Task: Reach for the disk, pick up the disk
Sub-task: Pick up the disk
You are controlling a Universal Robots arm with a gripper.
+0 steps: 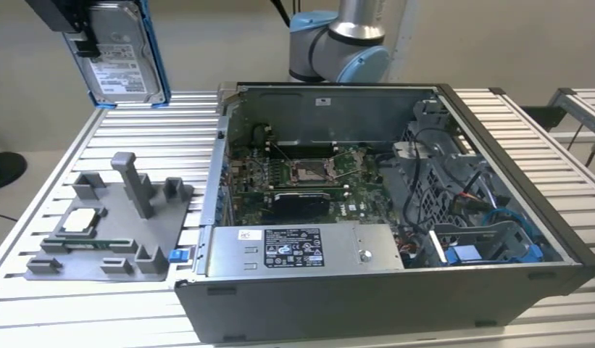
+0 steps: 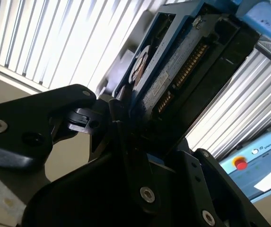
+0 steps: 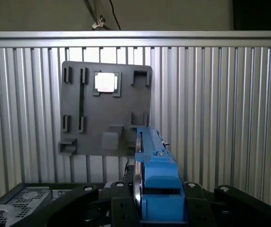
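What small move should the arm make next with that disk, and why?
Probably none beyond a steady hold. The pincer is clamped on the disk, which hangs upright, clear above the table and touching nothing below it. The pick-up looks done.

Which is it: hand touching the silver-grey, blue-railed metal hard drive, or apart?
Touching. The second wrist view shows the hand clamped on the hard drive.

Soft even daylight, patches of glare
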